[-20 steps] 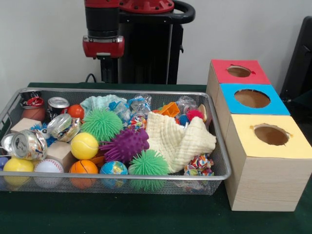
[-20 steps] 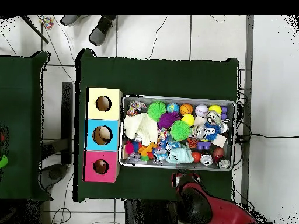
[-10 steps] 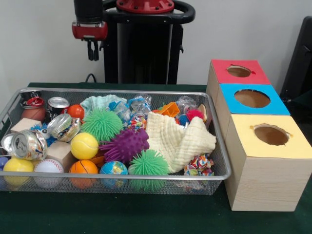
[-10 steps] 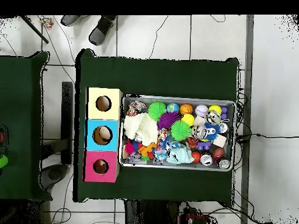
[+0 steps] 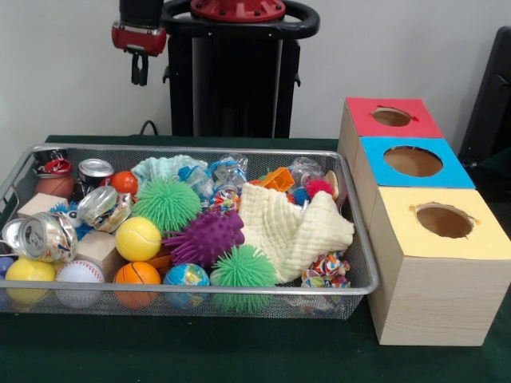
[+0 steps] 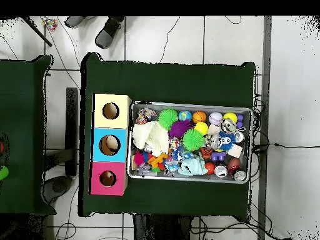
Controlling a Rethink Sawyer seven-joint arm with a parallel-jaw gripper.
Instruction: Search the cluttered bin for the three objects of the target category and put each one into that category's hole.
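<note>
My gripper has pulled back and left in the last sec, now beyond the wire-mesh bin's far-left corner; fingers look near-shut w/ nothing held, so no pick made yet, all three targets still in the bin. Inside it, L to R: crushed shiny cans, smooth sport balls, rubbery spiky balls, soft waffle cloth. Right of the bin: wood boxes w/ round holes, yellow, blue, red tops.
</note>
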